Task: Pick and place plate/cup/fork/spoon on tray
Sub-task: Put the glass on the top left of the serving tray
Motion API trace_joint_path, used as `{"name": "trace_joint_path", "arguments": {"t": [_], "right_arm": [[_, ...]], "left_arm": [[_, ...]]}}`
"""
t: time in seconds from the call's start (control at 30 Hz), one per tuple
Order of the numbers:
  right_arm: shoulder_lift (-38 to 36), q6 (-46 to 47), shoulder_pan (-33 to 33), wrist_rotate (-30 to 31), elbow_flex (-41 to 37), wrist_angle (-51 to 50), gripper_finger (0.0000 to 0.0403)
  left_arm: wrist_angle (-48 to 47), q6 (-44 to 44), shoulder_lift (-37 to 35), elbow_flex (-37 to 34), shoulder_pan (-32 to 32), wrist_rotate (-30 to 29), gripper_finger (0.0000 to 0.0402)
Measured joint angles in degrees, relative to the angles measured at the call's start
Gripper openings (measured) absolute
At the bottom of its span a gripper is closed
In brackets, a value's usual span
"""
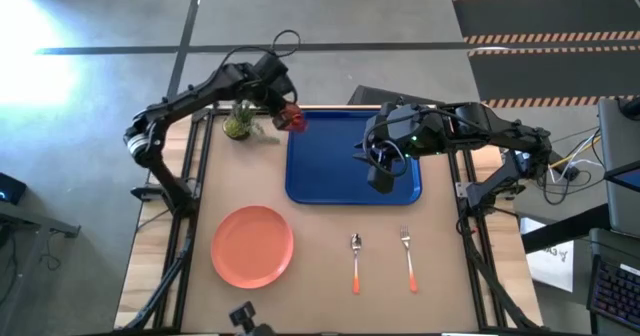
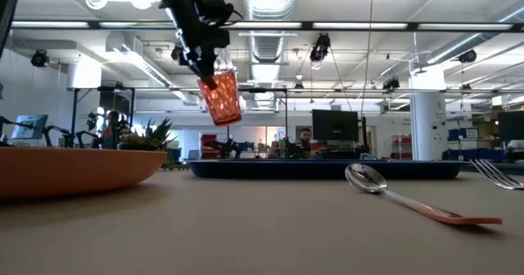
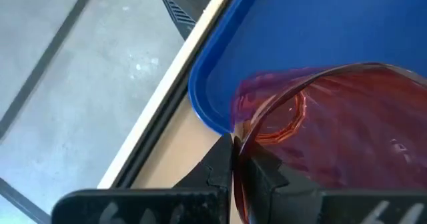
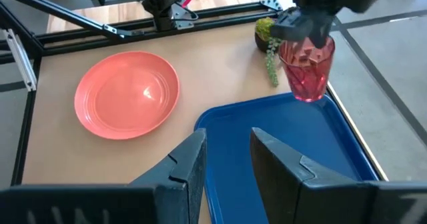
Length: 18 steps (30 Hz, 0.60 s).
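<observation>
The translucent dark-red cup (image 2: 219, 97) hangs in the air over the far left corner of the blue tray (image 1: 350, 161), with my left gripper (image 1: 285, 109) shut on it. My right gripper (image 4: 227, 157) hovers open above the tray's right half with nothing between its fingers. The salmon-orange plate (image 1: 252, 246) lies flat on the table near the left front. The spoon (image 1: 355, 261) and the fork (image 1: 408, 258) lie side by side in front of the tray, heads toward it. My left gripper pinches the cup's wall at its rim (image 3: 235, 159), one finger (image 3: 267, 177) inside the cup and the other (image 3: 215, 174) outside. The fingers come from above, slanting down. The cup hangs below them, mouth up and slightly tilted, clear of table and tray.
A small green potted plant (image 1: 238, 124) stands on the table just left of the tray's far left corner, close beside the held cup. Bare tabletop lies between plate and spoon. The table's far edge (image 3: 167, 91) runs just behind the tray.
</observation>
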Motion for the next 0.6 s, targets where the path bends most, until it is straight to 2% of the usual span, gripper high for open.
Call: {"name": "trace_joint_path", "arguments": {"t": [0.33,0.6], "right_arm": [[0.0,0.3,0.0,0.0,0.0,0.0,0.0104],[0.0,0.3,0.0,0.0,0.0,0.0,0.0100]], "left_arm": [[0.0,1.5,11.4,2.2,-0.1,1.7,0.0000],[2.2,3.5,14.2,3.3,-0.1,0.9,0.0000]]}}
